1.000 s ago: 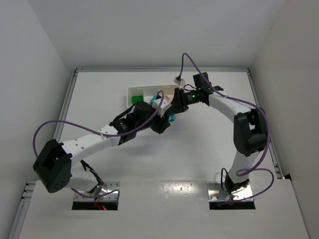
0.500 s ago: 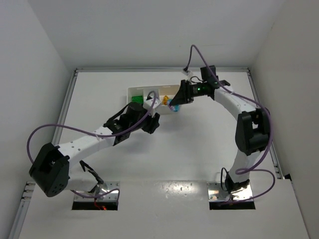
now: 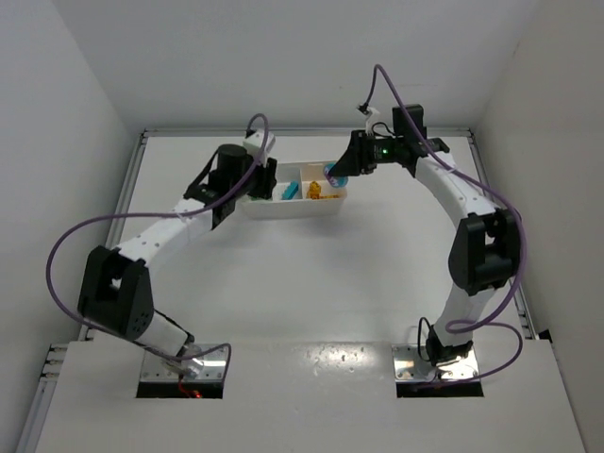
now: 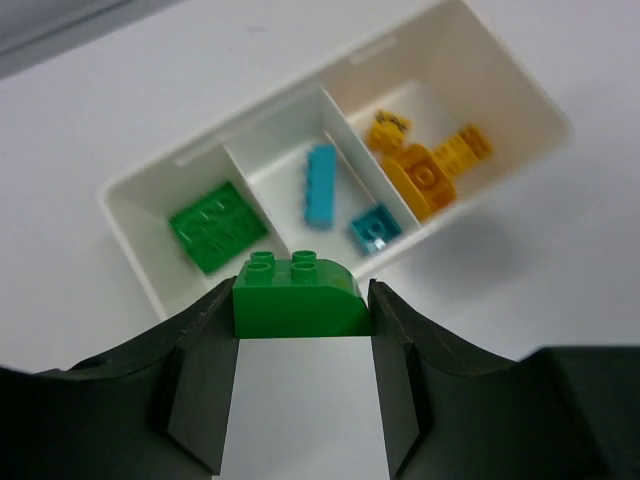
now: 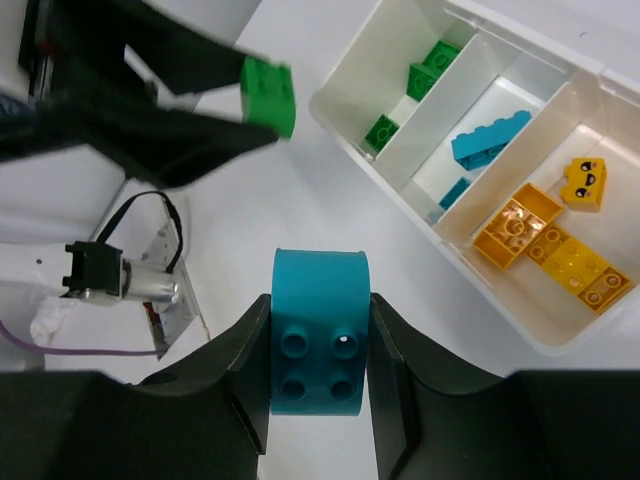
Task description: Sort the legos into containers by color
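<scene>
The white tray [image 3: 294,213] stands at the far middle of the table. Its left compartment holds green legos [image 4: 217,226], the middle one cyan-blue legos [image 4: 321,186], the right one yellow-orange legos [image 4: 425,170]. My left gripper [image 4: 300,288] is shut on a green lego [image 4: 298,308] and holds it above the table just in front of the tray's [image 4: 135,252] left end. My right gripper [image 5: 320,330] is shut on a cyan-blue lego [image 5: 320,350], held high off the tray's [image 5: 350,70] side. In the top view it [image 3: 334,174] hangs over the tray's right end.
The left gripper with its green lego [image 5: 268,92] shows in the right wrist view, close beside the tray's green end. In the top view the left gripper [image 3: 261,179] and both arms crowd the tray, near the back wall.
The left arm has swung from the middle of the table back and left to the tray's left end. The right gripper has drawn back and up over the tray's right end.
</scene>
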### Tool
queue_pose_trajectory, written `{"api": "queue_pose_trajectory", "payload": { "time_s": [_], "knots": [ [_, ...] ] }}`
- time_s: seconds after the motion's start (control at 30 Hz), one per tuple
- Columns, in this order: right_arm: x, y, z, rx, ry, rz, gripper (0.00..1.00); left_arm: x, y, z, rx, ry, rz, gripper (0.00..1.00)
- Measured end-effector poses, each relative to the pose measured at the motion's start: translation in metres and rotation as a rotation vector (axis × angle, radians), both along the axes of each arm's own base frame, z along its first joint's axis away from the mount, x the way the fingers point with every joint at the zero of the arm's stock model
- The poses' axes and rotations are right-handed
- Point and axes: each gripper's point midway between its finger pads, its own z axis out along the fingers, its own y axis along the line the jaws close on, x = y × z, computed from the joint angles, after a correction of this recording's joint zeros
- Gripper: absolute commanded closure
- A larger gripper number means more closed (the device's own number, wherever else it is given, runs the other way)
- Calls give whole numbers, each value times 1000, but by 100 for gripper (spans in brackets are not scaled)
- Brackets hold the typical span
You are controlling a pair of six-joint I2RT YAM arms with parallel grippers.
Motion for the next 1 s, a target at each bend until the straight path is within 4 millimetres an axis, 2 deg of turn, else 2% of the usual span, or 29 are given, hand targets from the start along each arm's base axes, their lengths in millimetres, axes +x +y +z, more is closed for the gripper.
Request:
{"api": "queue_pose_trajectory", "payload": {
  "time_s": [0.07, 0.17, 0.23, 0.33, 0.43, 0.47, 0.5, 0.57, 0.63, 0.8, 1.0],
  "knots": [
    [3, 1, -2, -12, -3, -9, 100, 29, 10, 3, -9, -8, 48, 76],
    [11, 2, -6, -22, -6, -17, 100, 58, 29, -17, -3, 45, 112, 76],
    [16, 5, -10, -27, -7, -20, 100, 71, 38, -35, 4, 90, 142, 75],
    [23, 6, -15, -33, -2, -23, 100, 78, 45, -64, 9, 162, 161, 67],
    [24, 11, -19, -38, 3, -17, 100, 77, 45, -84, 6, 230, 160, 54],
    [26, 11, -20, -39, 3, -19, 100, 77, 43, -86, 0, 241, 156, 41],
    [27, 12, -21, -41, 3, -19, 100, 78, 41, -87, -7, 250, 151, 36],
    [28, 14, -22, -43, 2, -18, 100, 80, 39, -85, -25, 254, 147, 9],
    [31, 18, -23, -47, -2, -16, 100, 83, 38, -79, -58, 247, 145, 0],
    [49, 39, -31, -78, -35, -21, 100, 97, 52, -54, -150, 190, 182, 0],
    [82, 83, -47, -126, -108, -32, 100, 107, 98, 7, -224, 82, 277, 0]
  ]
}}
